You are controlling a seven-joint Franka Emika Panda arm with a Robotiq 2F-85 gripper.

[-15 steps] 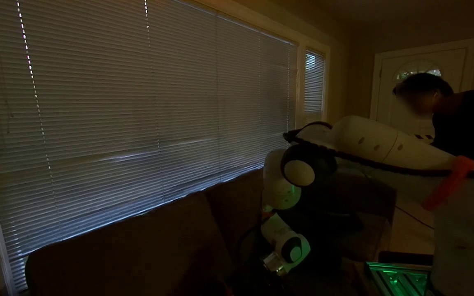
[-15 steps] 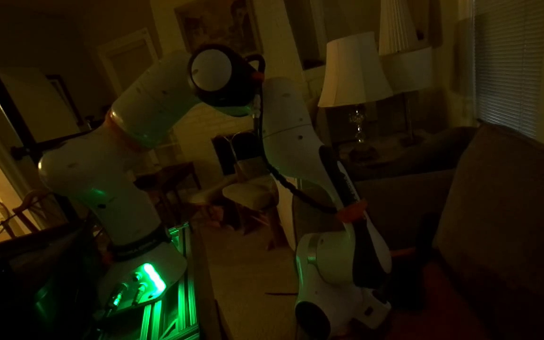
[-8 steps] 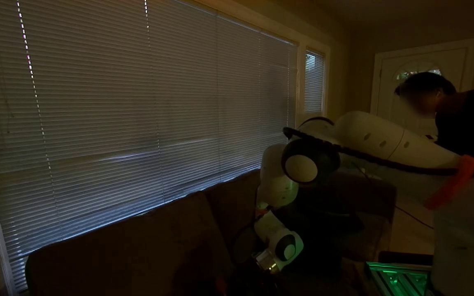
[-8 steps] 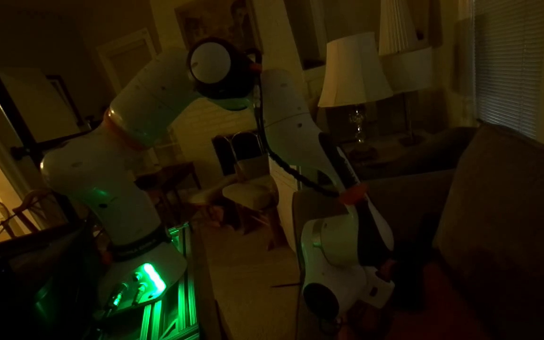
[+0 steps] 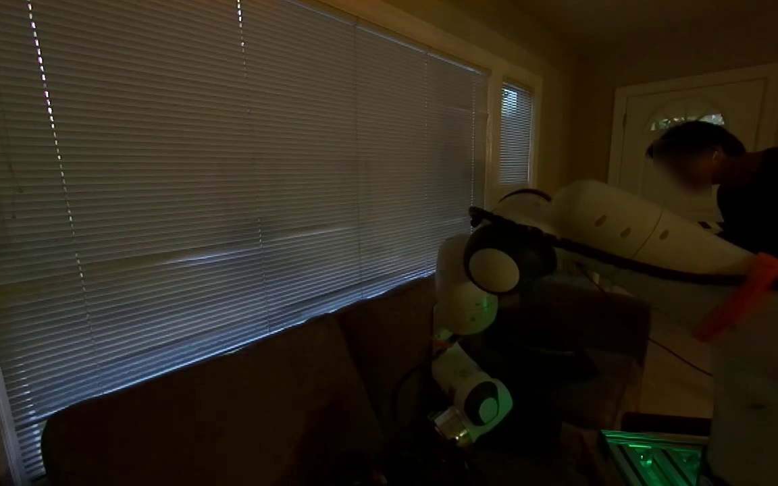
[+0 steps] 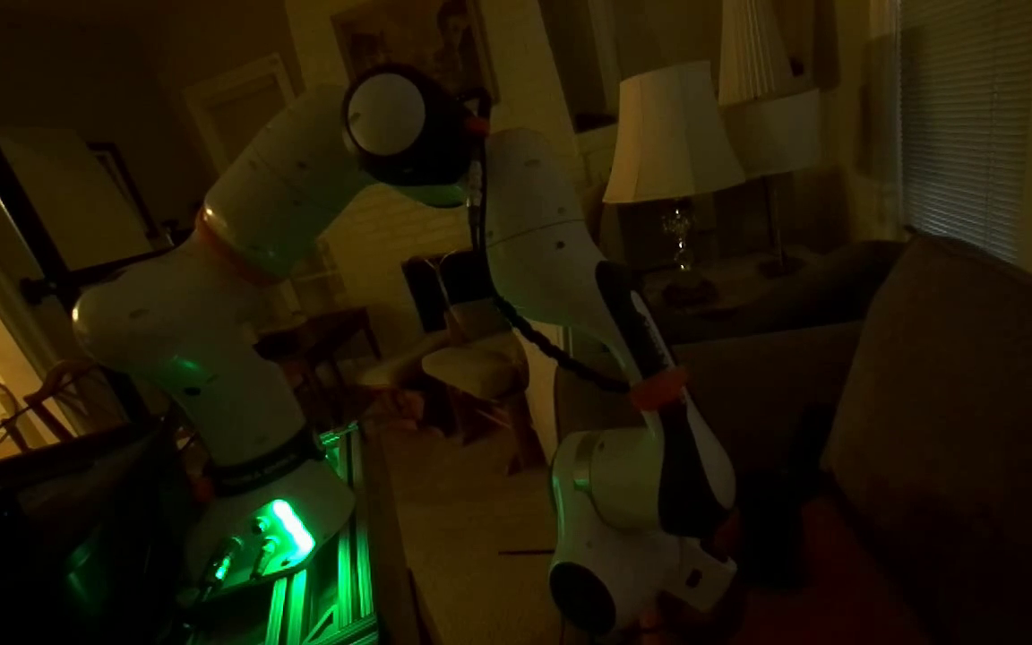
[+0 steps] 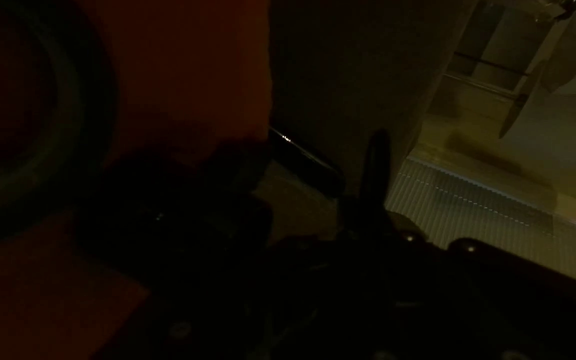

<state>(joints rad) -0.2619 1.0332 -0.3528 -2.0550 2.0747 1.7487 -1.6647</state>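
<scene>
Gripper (image 7: 318,185) comes in from the bottom of the wrist view, nearly black in the dim light. One finger (image 7: 376,160) stands out; the rest merges into shadow, so I cannot tell whether the gripper is spread, pressed together or pinching something. Just left of that finger, a slim dark bar (image 7: 308,167) slants down to the right, a glint along its edge; what it is, I cannot make out. A large dark ring (image 7: 90,100) shows at the left of the same view, partly cut off, against an orange surface (image 7: 193,60); it is too dark to judge whether the gripper touches it.

In an exterior view the arm (image 6: 552,260) bends down next to a sofa (image 6: 955,403), a red patch (image 6: 838,591) near its lower end. A lamp (image 6: 673,134) and a chair (image 6: 480,367) stand beyond. In an exterior view a person (image 5: 767,196) leans behind the arm, near a door (image 5: 639,155), and closed blinds (image 5: 227,169) hang above the sofa
</scene>
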